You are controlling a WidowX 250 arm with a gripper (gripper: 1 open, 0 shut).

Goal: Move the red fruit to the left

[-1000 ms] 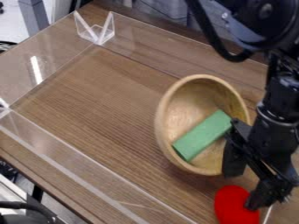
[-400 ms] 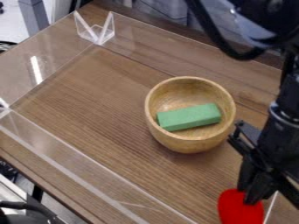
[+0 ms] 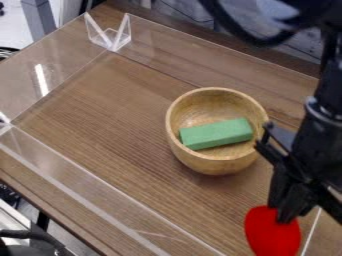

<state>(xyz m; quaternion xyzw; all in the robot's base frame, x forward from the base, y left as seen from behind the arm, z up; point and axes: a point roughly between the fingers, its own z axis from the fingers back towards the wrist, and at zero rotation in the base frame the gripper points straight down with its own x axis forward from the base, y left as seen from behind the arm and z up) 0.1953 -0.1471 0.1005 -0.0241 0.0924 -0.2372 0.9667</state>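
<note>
The red fruit [image 3: 271, 236] is at the bottom right corner of the view, small, rounded and bright red. My black gripper [image 3: 283, 211] points almost straight down and is shut on the fruit's top, so its tip is hidden. Fruit and gripper sit just right of and nearer than the wooden bowl [image 3: 201, 160].
In the wooden bowl lies a green rectangular block [image 3: 217, 134]. A low clear acrylic wall [image 3: 54, 185] borders the wooden tabletop [image 3: 107, 110] on the left and near sides. A small clear stand [image 3: 110, 32] is at the back left.
The gripper has shut on the red fruit and risen slightly with it. The bowl, which leaned towards the gripper a second ago, now rests level a little further left.
</note>
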